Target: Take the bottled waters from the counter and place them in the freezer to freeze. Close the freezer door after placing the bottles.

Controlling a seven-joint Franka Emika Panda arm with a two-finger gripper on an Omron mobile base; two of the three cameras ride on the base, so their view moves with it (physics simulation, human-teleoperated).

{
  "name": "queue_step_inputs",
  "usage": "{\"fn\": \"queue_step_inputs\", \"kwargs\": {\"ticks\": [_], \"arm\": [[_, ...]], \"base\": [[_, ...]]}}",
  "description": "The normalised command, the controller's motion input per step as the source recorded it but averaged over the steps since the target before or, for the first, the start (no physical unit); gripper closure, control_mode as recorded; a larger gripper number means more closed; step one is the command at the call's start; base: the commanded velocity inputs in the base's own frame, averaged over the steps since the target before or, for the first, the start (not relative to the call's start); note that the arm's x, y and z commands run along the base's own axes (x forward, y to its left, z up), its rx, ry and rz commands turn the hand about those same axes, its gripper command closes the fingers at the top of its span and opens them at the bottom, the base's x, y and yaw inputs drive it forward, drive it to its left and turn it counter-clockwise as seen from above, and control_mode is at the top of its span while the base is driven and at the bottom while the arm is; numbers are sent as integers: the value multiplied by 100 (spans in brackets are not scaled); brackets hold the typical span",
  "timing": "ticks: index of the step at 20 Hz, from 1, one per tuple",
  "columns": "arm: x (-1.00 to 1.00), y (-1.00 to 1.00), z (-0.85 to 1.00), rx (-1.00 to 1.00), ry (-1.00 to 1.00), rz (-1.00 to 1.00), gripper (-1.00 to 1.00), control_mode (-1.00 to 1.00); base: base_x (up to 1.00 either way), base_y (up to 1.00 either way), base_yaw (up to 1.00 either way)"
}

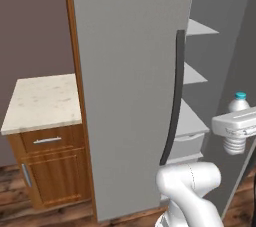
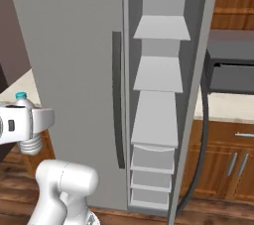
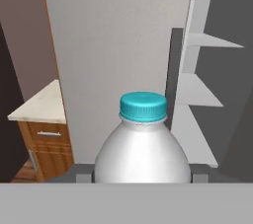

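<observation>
Teal-capped bottled water [image 3: 142,144] held upright between the fingers [image 3: 142,176], clamped about the body below the shoulder; cap at centre of the hand view, bottle at right edge of the left base view [image 1: 237,121] and at left edge of the right base view [image 2: 27,120]. Fingers narrow, closed on the bottle.

Step in hand: transport of one bottle toward the freezer [image 2: 155,120]. Placement not yet done, judging by the bare white shelves [image 2: 158,75] in the centre of the right base view. Second bottle not identifiable in these views.

Freezer door [image 1: 130,86] standing open at the right; closed neighbouring fridge door occupying the centre of the left base view, dark bar handle [image 1: 175,96] along its right edge. Compartment visible to the right of the door, upper right of the hand view. Beige worktop [image 1: 42,102] at left of the left base view, over brown drawers, well apart from the bottle.

Next move, as a judgement: shift bottle rightward in the hand view, past the door edge and handle, then forward onto a shelf. Requires clearance from door edge and shelf lip, bottle kept upright, release only once seated. Risk: bottle or hand striking the handle.
</observation>
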Motion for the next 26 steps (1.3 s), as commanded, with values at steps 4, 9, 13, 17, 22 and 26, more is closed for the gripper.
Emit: {"fn": "queue_step_inputs", "kwargs": {"ticks": [4, 9, 13, 17, 22, 26], "arm": [[0, 0, 0, 0, 0, 0, 100, 100], [0, 0, 0, 0, 0, 0, 100, 100], [0, 0, 0, 0, 0, 0, 100, 100], [0, 0, 0, 0, 0, 0, 100, 100], [0, 0, 0, 0, 0, 0, 100, 100], [0, 0, 0, 0, 0, 0, 100, 100]], "base": [[48, -7, 4], [65, 0, 3], [25, 0, 0], [6, -8, 0], [25, -39, 0], [23, -40, 0]]}}
